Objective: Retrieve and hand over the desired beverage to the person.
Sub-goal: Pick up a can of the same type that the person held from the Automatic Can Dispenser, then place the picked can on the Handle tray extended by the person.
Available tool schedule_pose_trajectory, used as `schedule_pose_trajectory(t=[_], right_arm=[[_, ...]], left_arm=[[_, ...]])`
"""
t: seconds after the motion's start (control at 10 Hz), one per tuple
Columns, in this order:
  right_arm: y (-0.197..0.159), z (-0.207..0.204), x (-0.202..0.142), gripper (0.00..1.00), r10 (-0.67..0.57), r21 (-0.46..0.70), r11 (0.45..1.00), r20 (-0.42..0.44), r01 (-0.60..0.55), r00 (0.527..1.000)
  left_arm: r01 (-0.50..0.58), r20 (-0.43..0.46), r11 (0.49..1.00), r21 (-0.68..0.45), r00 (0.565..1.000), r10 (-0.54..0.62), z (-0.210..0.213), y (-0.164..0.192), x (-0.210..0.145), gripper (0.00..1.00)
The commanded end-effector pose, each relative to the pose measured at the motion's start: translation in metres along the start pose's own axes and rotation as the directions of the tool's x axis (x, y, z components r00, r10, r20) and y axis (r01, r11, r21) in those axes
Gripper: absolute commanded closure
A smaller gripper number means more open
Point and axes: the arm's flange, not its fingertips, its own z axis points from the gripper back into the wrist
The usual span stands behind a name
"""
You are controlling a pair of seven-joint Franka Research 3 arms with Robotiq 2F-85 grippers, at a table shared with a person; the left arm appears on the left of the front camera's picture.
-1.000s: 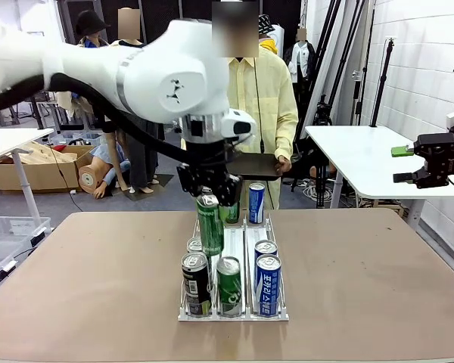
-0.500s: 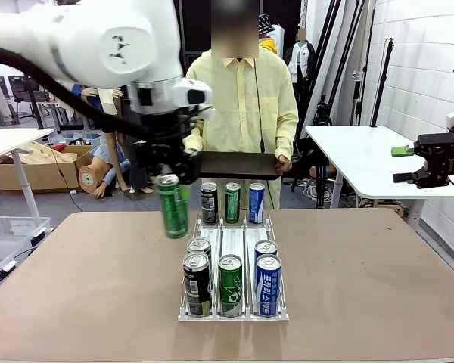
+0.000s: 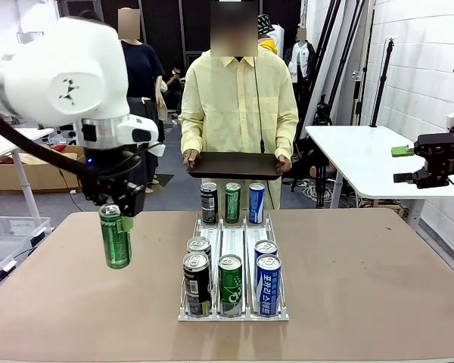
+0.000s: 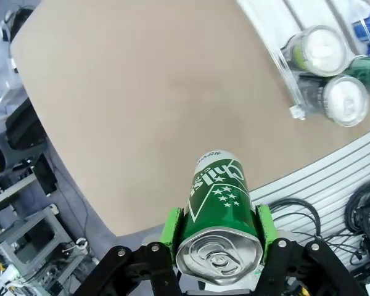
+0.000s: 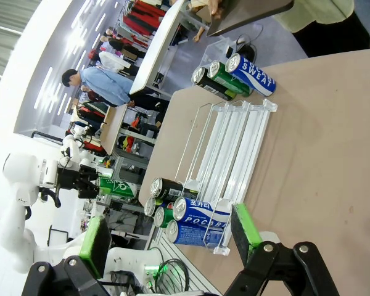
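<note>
Green can point(image 4: 219, 197) lettered "Chils", clamped in the left tool point(image 4: 217, 227), has swung left off the rack point(image 3: 233, 317); right tool point(image 5: 169, 239) gapes wide.

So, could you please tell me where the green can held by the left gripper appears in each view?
Front view: can left of centre, hanging from the left gripper, left of the rack.
Left wrist view: can bottom centre, close up; rack at upper right.
Right wrist view: can small, left of centre, mid-height; rack in the centre.
Shared landmark: the rack.
</note>
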Motion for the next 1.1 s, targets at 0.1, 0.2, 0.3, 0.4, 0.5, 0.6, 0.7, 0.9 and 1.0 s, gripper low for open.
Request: schedule_pose_trajectory(t=[0.1, 0.2, 0.3, 0.4, 0.5, 0.6, 0.7, 0.9, 1.0], right_arm=[[0.001, 0.0, 0.001, 0.0, -0.002, 0.011, 1.0, -0.004, 0.002, 1.0], [0.001, 0.0, 0.001, 0.0, -0.002, 0.011, 1.0, -0.004, 0.002, 1.0], [0.001, 0.0, 0.001, 0.0, -0.002, 0.011, 1.0, -0.004, 0.002, 1.0], [0.001, 0.0, 0.001, 0.0, -0.002, 0.011, 1.0, -0.004, 0.002, 1.0], [0.001, 0.0, 0.001, 0.0, -0.002, 0.011, 1.0, -0.004, 0.002, 1.0], [0.001, 0.0, 0.001, 0.0, -0.002, 0.011, 1.0, -0.004, 0.002, 1.0], [0.001, 0.0, 0.001, 0.0, -0.002, 0.011, 1.0, -0.004, 0.002, 1.0], [0.001, 0.0, 0.001, 0.0, -0.002, 0.011, 1.0, -0.004, 0.002, 1.0], [0.001, 0.0, 0.001, 0.0, -0.002, 0.011, 1.0, -0.004, 0.002, 1.0]], left_arm=[[-0.028, 0.07, 1.0, -0.011, 0.997, 0.028, -0.007, 0.04, -0.031, 1.0], [-0.042, 0.071, 0.999, -0.031, 0.997, 0.044, -0.012, 0.047, -0.038, 1.0], [-0.025, 0.089, 0.999, -0.046, 0.996, 0.029, -0.013, 0.048, -0.039, 1.0], [-0.05, 0.034, 0.999, -0.014, 0.998, 0.051, -0.011, 0.039, -0.026, 1.0], [-0.05, 0.034, 0.999, -0.014, 0.998, 0.051, -0.011, 0.039, -0.026, 1.0], [-0.05, 0.034, 0.999, -0.014, 0.998, 0.051, -0.011, 0.039, -0.026, 1.0], [-0.05, 0.034, 0.999, -0.014, 0.998, 0.051, -0.011, 0.039, -0.026, 1.0], [-0.05, 0.034, 0.999, -0.014, 0.998, 0.051, -0.011, 0.039, -0.026, 1.0], [-0.05, 0.034, 0.999, -0.014, 0.998, 0.051, -0.011, 0.039, -0.026, 1.0]])
